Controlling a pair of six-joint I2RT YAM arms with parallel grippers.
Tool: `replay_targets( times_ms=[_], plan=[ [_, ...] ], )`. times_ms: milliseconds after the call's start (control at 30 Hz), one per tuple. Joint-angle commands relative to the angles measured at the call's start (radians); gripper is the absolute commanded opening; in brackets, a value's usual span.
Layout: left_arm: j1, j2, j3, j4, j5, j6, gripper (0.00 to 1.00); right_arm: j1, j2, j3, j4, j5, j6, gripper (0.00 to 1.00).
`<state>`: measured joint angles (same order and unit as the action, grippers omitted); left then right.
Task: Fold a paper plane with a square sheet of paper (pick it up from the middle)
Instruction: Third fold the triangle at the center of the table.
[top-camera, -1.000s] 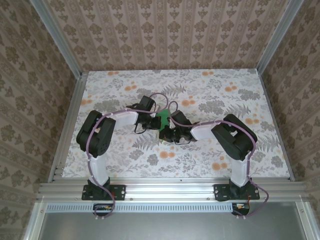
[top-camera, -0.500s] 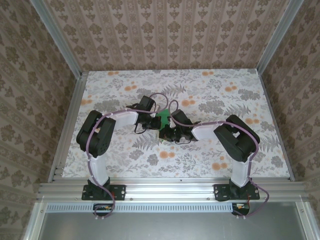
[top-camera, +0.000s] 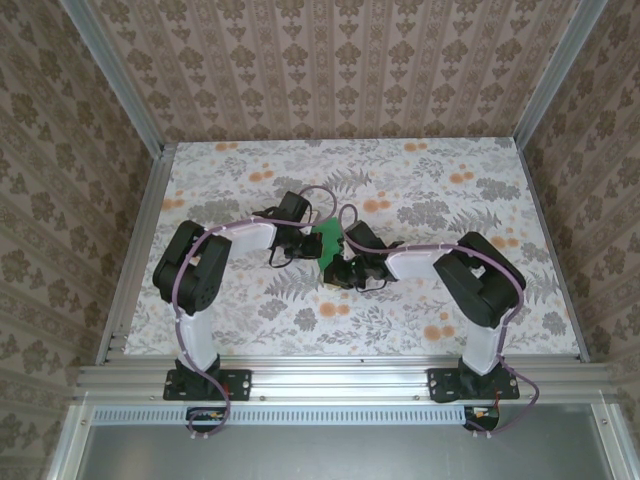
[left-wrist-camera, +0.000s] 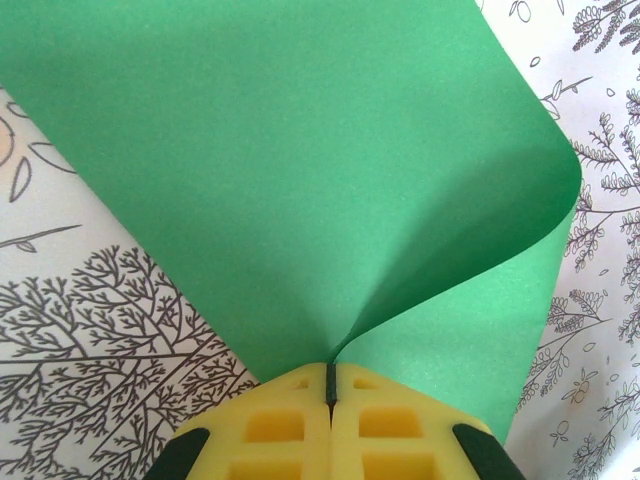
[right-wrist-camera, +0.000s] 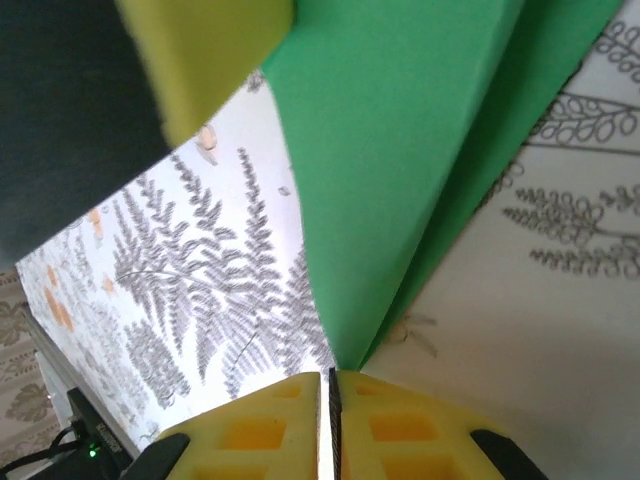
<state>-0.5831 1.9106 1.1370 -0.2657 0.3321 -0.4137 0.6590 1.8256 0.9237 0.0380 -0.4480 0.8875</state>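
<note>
Two grips were seen on the sheet of paper (left-wrist-camera: 300, 170): the left end effector (left-wrist-camera: 329, 385) and the right end effector (right-wrist-camera: 328, 385), both with yellow waffle-moulded pads, were clamped on it. The smooth, matte green sheet was bowed and creased over the middle of the floral-printed bench (top-camera: 450, 170).
</note>
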Motion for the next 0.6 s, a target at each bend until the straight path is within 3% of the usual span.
replay_targets(
  times_ms=[0, 567],
  plan=[
    [-0.007, 0.044, -0.009, -0.064, -0.04, 0.012, 0.0, -0.023, -0.093, 0.012, -0.037, 0.039, -0.026, 0.15],
    [-0.009, 0.041, -0.002, -0.065, -0.03, 0.011, 0.0, -0.041, 0.086, 0.112, -0.004, 0.066, 0.01, 0.14]
  ],
)
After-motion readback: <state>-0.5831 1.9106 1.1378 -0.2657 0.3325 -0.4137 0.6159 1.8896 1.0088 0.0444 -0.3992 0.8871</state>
